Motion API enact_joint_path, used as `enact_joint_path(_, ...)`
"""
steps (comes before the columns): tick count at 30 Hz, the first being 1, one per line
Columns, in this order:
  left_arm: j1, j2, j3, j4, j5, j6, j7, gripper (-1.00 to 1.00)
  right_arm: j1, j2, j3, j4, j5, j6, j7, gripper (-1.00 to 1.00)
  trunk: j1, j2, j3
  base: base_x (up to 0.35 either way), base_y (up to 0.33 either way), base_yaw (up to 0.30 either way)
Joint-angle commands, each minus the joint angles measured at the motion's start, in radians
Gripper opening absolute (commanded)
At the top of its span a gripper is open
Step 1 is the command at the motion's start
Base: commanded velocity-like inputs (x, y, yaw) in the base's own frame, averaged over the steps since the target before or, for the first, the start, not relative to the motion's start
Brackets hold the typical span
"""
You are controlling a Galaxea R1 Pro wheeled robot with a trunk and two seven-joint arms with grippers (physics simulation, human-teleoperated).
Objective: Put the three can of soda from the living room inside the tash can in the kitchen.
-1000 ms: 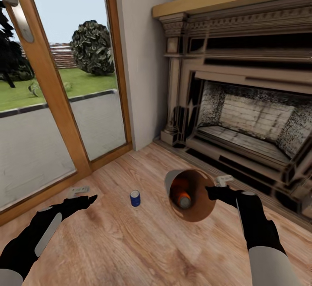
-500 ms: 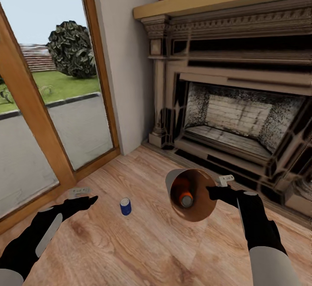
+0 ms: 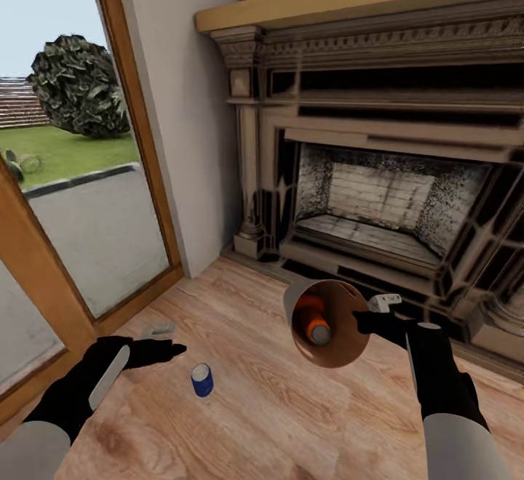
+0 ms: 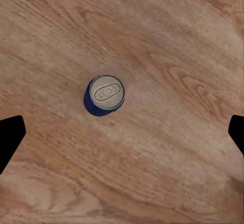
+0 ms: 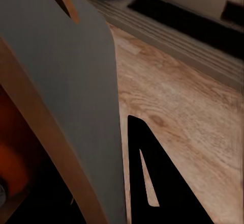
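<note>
Blue soda can [image 3: 202, 380] standing upright on the pale wood floor [image 3: 276, 422], silver top up, near the glass door [image 3: 80, 240]. Left gripper [image 3: 169, 350] hanging just above and beside it, not touching — jaws spread wide, with the can [image 4: 104, 96] sitting between the two dark tips in the left wrist view.

Trash can [image 3: 329, 322] held up off the floor by the right gripper [image 3: 362, 318], tipped so the brown inside faces the head camera. Jaws pinching its rim — one finger [image 5: 152, 178] lying flat against the grey outer wall [image 5: 66, 96]. Orange soda can [image 3: 314, 318] lying inside. Brick fireplace [image 3: 378, 196] just behind.
</note>
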Motion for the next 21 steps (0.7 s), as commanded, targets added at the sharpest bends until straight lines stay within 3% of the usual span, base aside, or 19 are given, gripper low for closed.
enact_joint_path(1,-0.014,-0.003,-0.001,0.001,-0.001,0.013,0.0,1.0,0.0,0.0,0.0,-0.002,-0.016,0.005,0.005,-1.0,0.0,0.0,0.001,0.285,0.193,-0.235)
enact_joint_path(2,-0.053,-0.022,-0.002,0.003,-0.002,0.07,0.001,1.0,0.0,0.0,0.002,-0.006,-0.014,0.005,0.004,-1.0,0.0,0.0,0.002,0.296,0.169,-0.235)
enact_joint_path(5,-0.075,-0.045,-0.004,0.02,-0.004,0.12,0.011,1.0,0.0,-0.001,0.004,-0.007,-0.011,0.005,0.003,-1.0,0.0,0.0,0.004,0.299,0.162,-0.235)
enact_joint_path(7,-0.093,-0.077,-0.011,0.052,-0.005,0.145,0.019,1.0,0.0,0.0,0.005,-0.012,-0.011,0.017,0.002,-1.0,0.0,0.0,0.006,0.298,0.15,-0.235)
enact_joint_path(10,-0.102,-0.096,-0.021,0.071,-0.006,0.158,0.023,1.0,0.0,0.002,0.008,-0.052,-0.012,0.069,0.002,-1.0,0.0,0.0,0.009,0.189,0.085,-0.235)
enact_joint_path(14,-0.106,-0.103,-0.025,0.08,-0.006,0.164,0.031,1.0,0.001,-0.002,0.006,-0.09,-0.008,0.098,0.002,-1.0,0.0,0.0,0.012,0.058,0.025,-0.224)
enact_joint_path(21,-0.107,-0.106,-0.025,0.083,-0.005,0.203,0.088,1.0,0.001,-0.007,0.012,-0.296,0.002,0.285,0.001,-1.0,0.0,0.0,0.014,0.01,0.004,-0.093)
